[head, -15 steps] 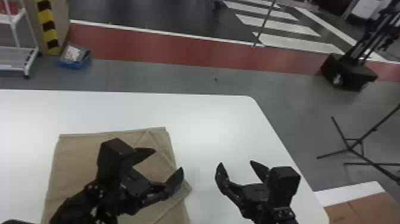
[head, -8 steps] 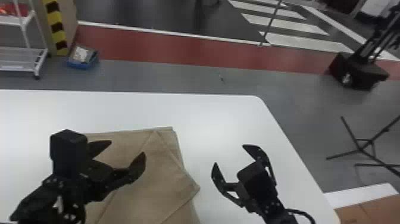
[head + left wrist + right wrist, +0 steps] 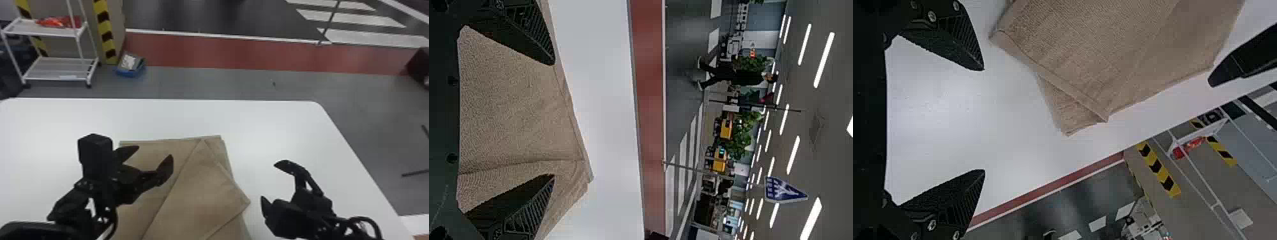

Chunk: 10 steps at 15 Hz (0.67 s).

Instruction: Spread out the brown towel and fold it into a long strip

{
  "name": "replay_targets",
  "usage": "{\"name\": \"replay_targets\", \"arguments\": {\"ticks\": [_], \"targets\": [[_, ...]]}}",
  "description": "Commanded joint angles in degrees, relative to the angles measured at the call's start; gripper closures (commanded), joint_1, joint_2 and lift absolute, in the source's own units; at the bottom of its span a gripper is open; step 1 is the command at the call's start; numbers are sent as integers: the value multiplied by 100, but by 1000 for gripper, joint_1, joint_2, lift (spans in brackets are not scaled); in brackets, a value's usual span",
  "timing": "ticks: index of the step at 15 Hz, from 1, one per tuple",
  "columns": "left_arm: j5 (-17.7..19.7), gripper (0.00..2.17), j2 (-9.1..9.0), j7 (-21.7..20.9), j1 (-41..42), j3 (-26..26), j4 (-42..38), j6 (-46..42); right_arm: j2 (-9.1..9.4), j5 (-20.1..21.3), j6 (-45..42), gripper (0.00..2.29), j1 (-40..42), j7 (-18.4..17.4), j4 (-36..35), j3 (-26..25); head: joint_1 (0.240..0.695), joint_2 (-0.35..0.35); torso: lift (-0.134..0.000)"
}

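Note left and right jaws wide open, gripping nothing. Find brown towel [image 3: 198, 185] on white surface [image 3: 271, 127] in skewed layers, apparently only partly spread. Complete spreading, then strip folding.

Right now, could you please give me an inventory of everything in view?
towel: one, brown, partly folded on the table
table: one, white, under the towel
cart: one, white, beyond the table, left
red items: count unclear, cart's upper shelf
tub: one, blue, on the floor right of the cart
floor band: one, dark red, beyond the table
floor stripes: several, white, farther off
sign: one, blue and white, in the background
left gripper: one, black, above the towel, open
right gripper: one, black, right of the towel, open
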Motion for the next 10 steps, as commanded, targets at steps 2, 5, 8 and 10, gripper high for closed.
{"name": "replay_targets", "arguments": {"ticks": [2,5,8,10], "targets": [[0,76,-15,10,-67,23,122,0,-59,522,122,238,-388,577,202,293,695,-149,-123],[-9,76,-15,10,-67,40,131,17,-59,812,281,275,-704,1183,352,592,695,-126,-123],[0,76,-15,18,-32,102,131,17,-95,944,245,275,-739,1544,352,671,695,-108,-123],[0,76,-15,18,-41,119,175,17,-183,961,245,275,-739,1790,343,689,695,-97,-123]]}}
